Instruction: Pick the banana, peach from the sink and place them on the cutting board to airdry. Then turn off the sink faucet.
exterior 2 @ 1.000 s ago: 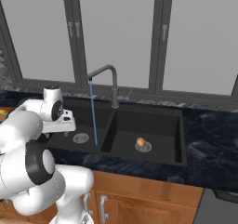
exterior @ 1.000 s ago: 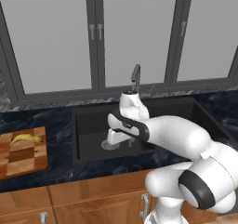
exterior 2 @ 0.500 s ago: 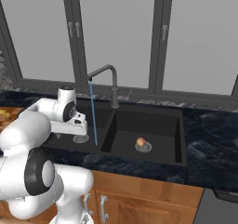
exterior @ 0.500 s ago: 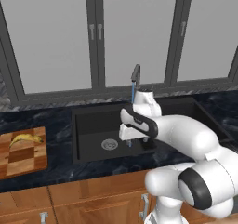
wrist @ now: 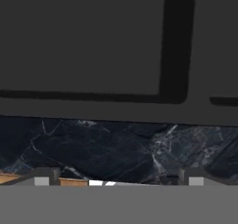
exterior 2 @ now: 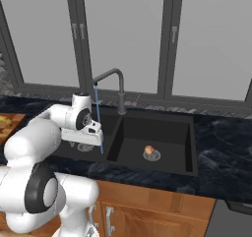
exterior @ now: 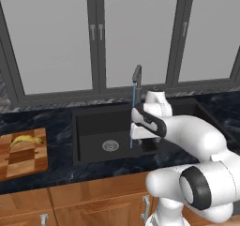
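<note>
With the banana (exterior: 26, 140) already on the board (exterior: 21, 157), my pincer (wrist: 118, 181), spread wide and empty, hangs over the sink (exterior 2: 167, 133). The next move, as I judge it, is reaching right and down to close on the peach (exterior 2: 148, 149).

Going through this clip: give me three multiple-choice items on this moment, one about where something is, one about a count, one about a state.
1. Where is the banana?
A. in the left basin
B. on the cutting board
C. on the window sill

2. How many fruits lie in the sink?
A. none
B. one
C. two

3. What is the sink faucet doing?
A. running
B. shut off
C. lying on the counter

Answers: 1 B, the banana rests near the board's far edge in the left base view. 2 B, only the peach sits there, by the right basin's drain. 3 A, a thin blue stream falls from the spout into the left basin.
</note>
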Controlling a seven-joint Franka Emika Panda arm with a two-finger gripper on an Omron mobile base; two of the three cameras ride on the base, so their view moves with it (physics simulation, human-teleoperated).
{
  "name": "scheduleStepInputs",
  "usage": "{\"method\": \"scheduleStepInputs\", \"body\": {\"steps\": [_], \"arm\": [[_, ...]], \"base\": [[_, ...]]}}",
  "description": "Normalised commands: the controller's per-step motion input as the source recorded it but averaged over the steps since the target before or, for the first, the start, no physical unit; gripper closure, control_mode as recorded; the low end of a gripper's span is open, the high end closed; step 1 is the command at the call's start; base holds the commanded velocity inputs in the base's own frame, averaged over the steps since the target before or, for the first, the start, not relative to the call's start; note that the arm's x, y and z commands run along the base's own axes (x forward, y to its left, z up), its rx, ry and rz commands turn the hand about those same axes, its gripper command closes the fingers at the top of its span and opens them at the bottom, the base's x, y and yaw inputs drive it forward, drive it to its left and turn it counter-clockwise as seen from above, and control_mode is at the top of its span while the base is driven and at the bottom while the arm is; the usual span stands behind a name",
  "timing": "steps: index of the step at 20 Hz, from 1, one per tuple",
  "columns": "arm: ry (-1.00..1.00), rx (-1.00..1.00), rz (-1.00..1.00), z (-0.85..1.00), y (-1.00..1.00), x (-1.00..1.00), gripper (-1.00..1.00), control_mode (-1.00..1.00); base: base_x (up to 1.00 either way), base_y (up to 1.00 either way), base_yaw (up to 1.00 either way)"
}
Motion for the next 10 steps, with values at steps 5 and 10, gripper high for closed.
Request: {"method": "scheduleStepInputs", "body": {"steps": [5,10], "arm": [[0.00,-0.01,-0.04,0.00,-0.45,0.02,-1.00,-1.00],[0.00,-0.01,-0.03,0.00,-0.47,0.11,-1.00,-1.00]], "base": [[0.00,0.00,0.00],[0.00,0.00,0.00]]}}
